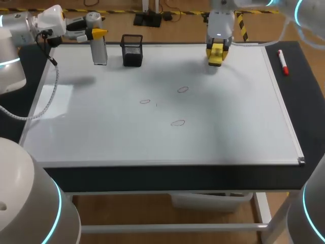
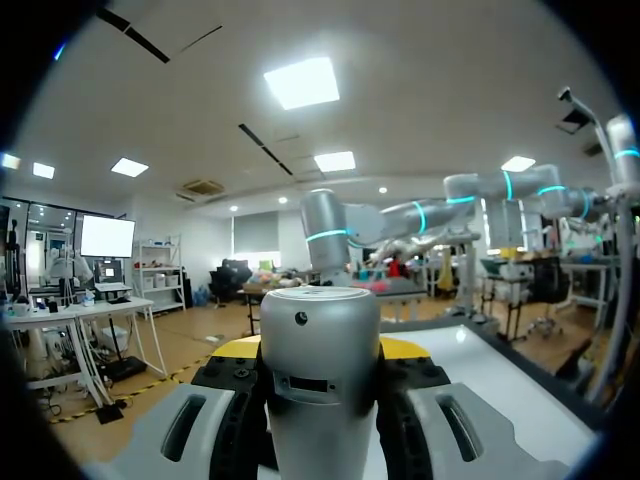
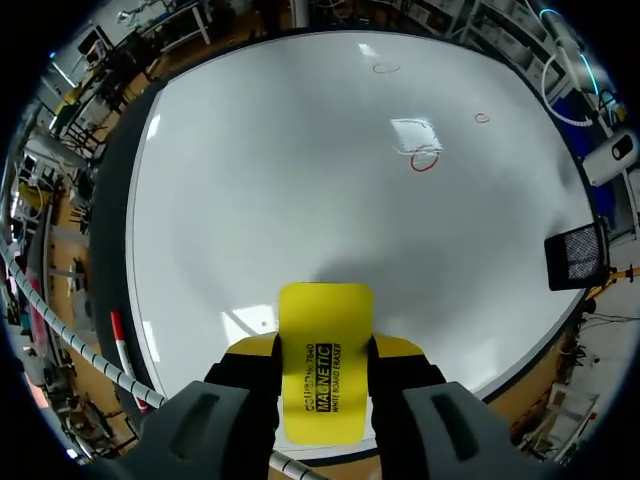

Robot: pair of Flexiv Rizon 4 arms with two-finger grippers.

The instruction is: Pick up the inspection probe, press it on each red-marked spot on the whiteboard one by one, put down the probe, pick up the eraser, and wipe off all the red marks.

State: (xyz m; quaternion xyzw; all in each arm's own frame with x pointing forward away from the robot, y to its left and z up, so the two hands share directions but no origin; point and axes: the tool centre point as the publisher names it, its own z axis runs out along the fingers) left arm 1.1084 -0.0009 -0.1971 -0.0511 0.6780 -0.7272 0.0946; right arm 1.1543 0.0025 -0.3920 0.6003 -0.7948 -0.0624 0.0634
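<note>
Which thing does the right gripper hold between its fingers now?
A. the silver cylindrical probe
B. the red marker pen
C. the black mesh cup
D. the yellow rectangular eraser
D: in the right wrist view the yellow rectangular eraser is clamped between both fingers of the right gripper, while the silver cylindrical probe is in the left gripper.
</note>
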